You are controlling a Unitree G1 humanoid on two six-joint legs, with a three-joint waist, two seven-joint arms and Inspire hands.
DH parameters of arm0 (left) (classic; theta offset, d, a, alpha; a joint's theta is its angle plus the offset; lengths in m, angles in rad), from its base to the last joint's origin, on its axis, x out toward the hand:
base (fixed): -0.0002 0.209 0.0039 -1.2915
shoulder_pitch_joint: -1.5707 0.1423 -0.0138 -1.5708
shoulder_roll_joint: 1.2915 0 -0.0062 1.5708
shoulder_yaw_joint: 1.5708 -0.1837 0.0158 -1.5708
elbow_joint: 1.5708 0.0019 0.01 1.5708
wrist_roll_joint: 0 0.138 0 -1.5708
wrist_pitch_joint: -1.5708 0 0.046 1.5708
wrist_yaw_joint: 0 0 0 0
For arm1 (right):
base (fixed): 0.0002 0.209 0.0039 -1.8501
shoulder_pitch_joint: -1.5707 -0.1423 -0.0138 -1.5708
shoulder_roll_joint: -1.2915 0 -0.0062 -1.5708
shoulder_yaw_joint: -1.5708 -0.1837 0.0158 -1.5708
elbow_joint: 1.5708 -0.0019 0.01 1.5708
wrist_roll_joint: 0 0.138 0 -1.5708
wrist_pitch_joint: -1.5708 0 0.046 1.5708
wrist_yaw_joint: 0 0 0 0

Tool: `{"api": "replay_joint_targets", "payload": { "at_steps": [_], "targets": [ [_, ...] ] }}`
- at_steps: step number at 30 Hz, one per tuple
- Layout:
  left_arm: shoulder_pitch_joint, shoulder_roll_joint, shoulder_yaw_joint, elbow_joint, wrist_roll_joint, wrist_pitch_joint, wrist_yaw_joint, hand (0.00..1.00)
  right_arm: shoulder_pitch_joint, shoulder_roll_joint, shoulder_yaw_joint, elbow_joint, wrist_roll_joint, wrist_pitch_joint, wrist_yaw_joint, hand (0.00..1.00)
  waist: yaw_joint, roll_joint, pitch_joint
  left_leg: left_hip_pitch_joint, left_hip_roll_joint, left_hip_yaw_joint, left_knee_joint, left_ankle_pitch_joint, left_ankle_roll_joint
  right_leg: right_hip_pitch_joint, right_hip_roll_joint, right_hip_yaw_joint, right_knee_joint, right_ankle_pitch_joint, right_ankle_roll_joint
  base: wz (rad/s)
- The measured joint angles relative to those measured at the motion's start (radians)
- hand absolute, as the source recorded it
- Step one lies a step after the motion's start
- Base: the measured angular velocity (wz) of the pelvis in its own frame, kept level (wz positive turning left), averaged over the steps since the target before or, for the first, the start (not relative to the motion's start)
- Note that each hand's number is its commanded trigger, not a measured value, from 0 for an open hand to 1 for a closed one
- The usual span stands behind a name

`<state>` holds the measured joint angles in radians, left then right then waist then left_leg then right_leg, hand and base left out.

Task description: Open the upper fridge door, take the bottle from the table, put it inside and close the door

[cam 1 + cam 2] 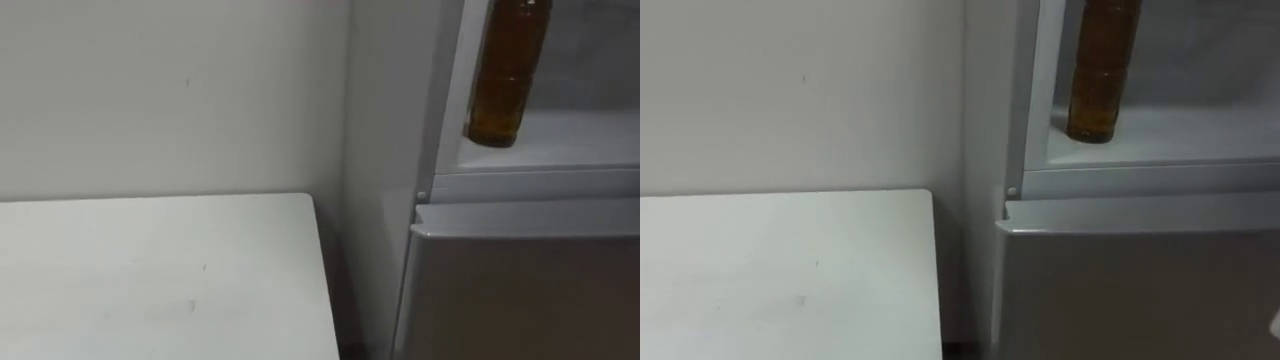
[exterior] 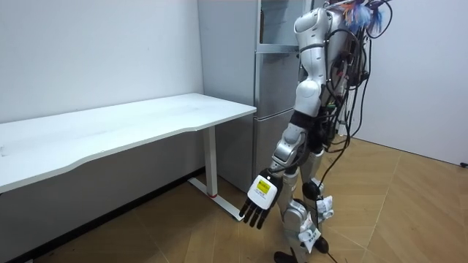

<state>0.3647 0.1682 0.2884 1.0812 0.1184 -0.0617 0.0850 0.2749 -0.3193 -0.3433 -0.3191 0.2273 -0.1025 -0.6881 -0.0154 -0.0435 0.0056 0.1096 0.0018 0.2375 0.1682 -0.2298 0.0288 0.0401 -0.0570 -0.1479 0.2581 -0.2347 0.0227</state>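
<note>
**Amber bottle in upper fridge, top cut off**

The bottle, filled with amber liquid, is cut off by the upper picture edge. Its base is seen at the front of the upper fridge shelf. It rests there. Near the white desk, the left hand is hung low, its fingers loosely straight

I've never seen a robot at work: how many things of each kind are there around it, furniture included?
Bottles: 1, the amber bottle in the open upper compartment
Fridges: 1, the fridge, lower door shut
Tables: 1, the white table beside the fridge
Total: 3
</note>
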Motion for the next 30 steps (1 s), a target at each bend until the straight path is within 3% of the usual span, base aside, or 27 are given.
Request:
{"api": "replay_joint_targets", "payload": {
  "at_steps": [23, 30],
  "targets": [
    [0.002, -0.002, 0.0, 0.0, 0.005, 0.01, 0.022, 0.0, -0.022, 0.0, 0.007, -0.021, -0.041, 0.0, 0.045, 0.0, 0.024, 0.013, -0.0053, -0.003, 0.002, -0.027, 0.002, -0.001, -0.002, 0.026, -0.004, -0.04, -0.003, 0.003, -0.001, 0.03],
    [-0.002, -0.003, -0.017, 0.006, 0.005, -0.015, 0.033, 0.0, -0.022, 0.001, 0.023, -0.031, -0.057, 0.0, 0.025, 0.0, 0.035, 0.006, -0.0047, -0.013, -0.003, -0.026, 0.006, 0.0, -0.002, 0.018, -0.003, -0.041, -0.004, 0.003, -0.001, 0.0]
  ]
}}
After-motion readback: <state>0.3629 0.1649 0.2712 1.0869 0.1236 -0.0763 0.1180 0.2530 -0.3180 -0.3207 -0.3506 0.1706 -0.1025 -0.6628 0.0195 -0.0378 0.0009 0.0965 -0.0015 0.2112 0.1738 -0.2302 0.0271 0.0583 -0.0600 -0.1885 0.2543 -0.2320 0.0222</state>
